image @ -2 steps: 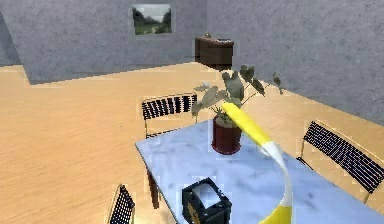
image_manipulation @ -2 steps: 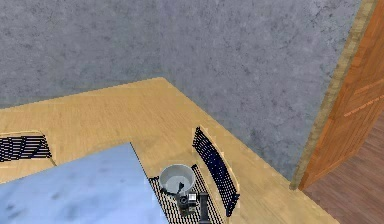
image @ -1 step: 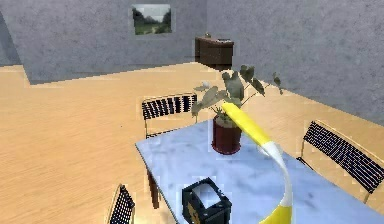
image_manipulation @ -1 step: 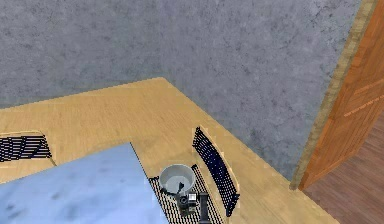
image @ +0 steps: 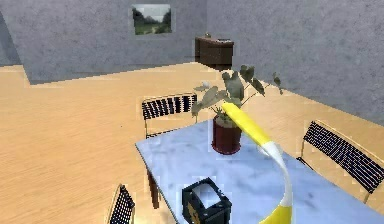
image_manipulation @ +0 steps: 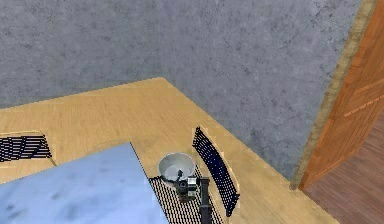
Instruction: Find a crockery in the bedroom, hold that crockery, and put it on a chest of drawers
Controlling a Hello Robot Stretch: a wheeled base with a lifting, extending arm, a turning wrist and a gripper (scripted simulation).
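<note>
**A:** What lies around the claw, biggest thing first?

**B:** The pale marbled surface (image_manipulation: 80,190) spreads out to the left of the claw (image_manipulation: 186,183) in the arm side view. Just right of the claw stands a chair (image_manipulation: 218,170) with a dark mesh back, its seat beneath and behind the claw. The arm (image_manipulation: 206,205) comes up from below to meet it.

**A:** And the crockery?

**B:** A grey-white bowl (image_manipulation: 176,163) sits right at the claw's far end, just above it in that view and beside the corner of the surface. It seems to be over the chair seat, but I cannot tell whether it rests there or hangs free.

**A:** So does the claw have it?

**B:** I cannot tell. The fingers look the same either way, so the frames show neither how wide they are set nor whether anything is in them.

**A:** Which step is this, then?

**B:** I judge it to be the taking hold; the bowl is found and the claw is at it, but nothing has been placed yet.

**A:** What does the next move call for?

**B:** First a lift that shows the bowl clear of the seat. Then comes a carry past the chair back without knocking it. A dark cabinet (image: 214,50) stands against the far wall ahead, well apart from the claw; it may be the chest of drawers, so the base must turn and drive there.
</note>
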